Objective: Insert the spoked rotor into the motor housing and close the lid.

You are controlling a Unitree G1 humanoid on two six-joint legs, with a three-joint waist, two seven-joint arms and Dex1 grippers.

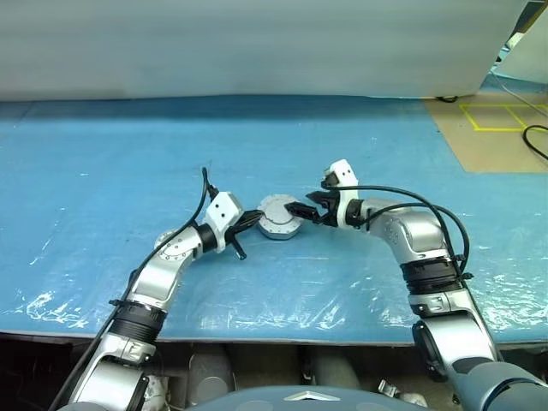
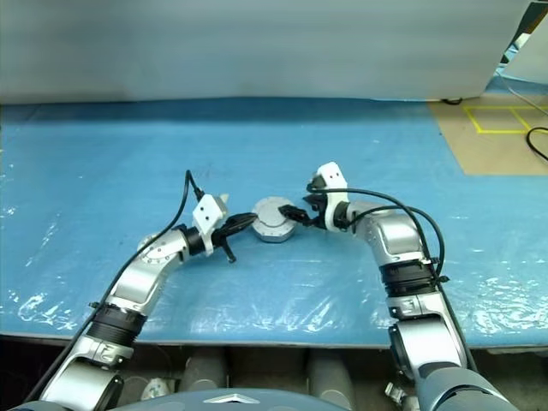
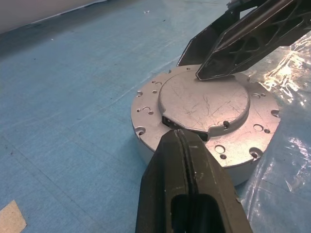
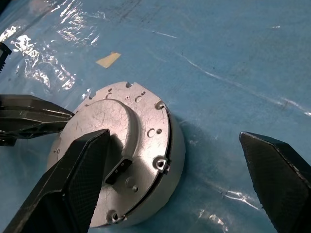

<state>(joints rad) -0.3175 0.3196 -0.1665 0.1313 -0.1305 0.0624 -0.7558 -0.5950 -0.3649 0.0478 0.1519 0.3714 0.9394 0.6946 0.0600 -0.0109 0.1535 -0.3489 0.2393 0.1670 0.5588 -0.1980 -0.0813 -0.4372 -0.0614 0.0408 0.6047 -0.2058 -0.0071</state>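
Observation:
The motor housing (image 1: 279, 228) sits mid-table as a round grey puck. The lid (image 3: 204, 104) lies flat on top of it, plain grey face up. The spoked rotor is hidden. My left gripper (image 1: 253, 220) is shut, and its joined tips (image 3: 187, 145) rest against the lid's near edge on the housing's left side. My right gripper (image 1: 300, 210) is open at the housing's right side. One of its fingers (image 4: 80, 179) lies over the lid's top, and the other (image 4: 279, 174) hangs clear of the housing above the table.
Glossy blue sheeting (image 1: 128, 154) covers the table, wrinkled near the front edge (image 1: 274, 330). A scrap of tan tape (image 4: 109, 59) lies on it near the housing. Brown floor with yellow lines (image 1: 492, 120) shows at the far right, and a pale wall runs along the back.

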